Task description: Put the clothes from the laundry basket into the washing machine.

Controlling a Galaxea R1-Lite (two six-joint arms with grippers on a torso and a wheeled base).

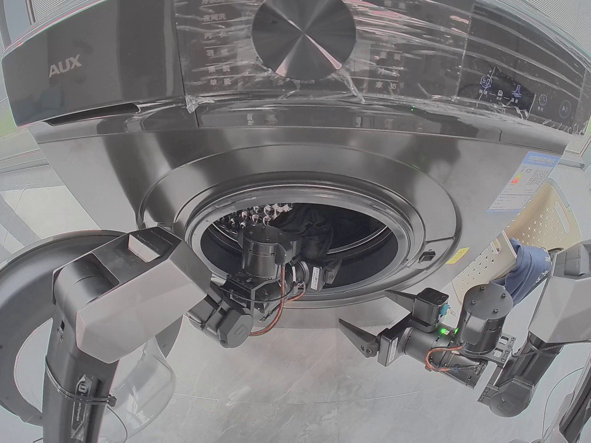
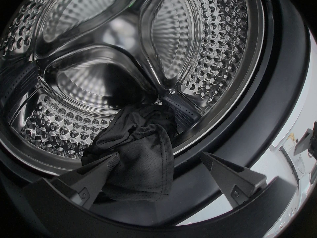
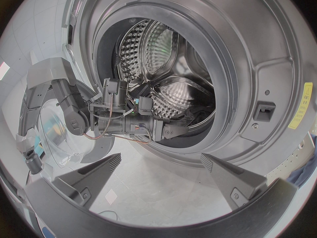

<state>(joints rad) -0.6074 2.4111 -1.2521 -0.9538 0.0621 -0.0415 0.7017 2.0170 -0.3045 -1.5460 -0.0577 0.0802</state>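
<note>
A black garment (image 2: pixel 138 152) lies crumpled on the lower front lip of the washing machine drum (image 2: pixel 99 83), partly draped over the dark door seal. My left gripper (image 2: pixel 160 159) is open just inside the round opening, with one finger (image 2: pixel 99 172) touching the cloth. In the head view the same dark cloth (image 1: pixel 311 226) shows behind the left wrist. My right gripper (image 1: pixel 366 310) hangs open and holds nothing, below and to the right of the opening, pointing at it. A blue garment (image 1: pixel 524 271) hangs from the cream laundry basket (image 1: pixel 542 223) at the right.
The machine's door (image 1: pixel 37 290) stands swung open to the left, its glass bowl (image 1: pixel 138 376) beside my left arm. The door latch (image 3: pixel 264 111) sits on the right of the opening. Pale floor (image 1: pixel 308 376) lies below the machine.
</note>
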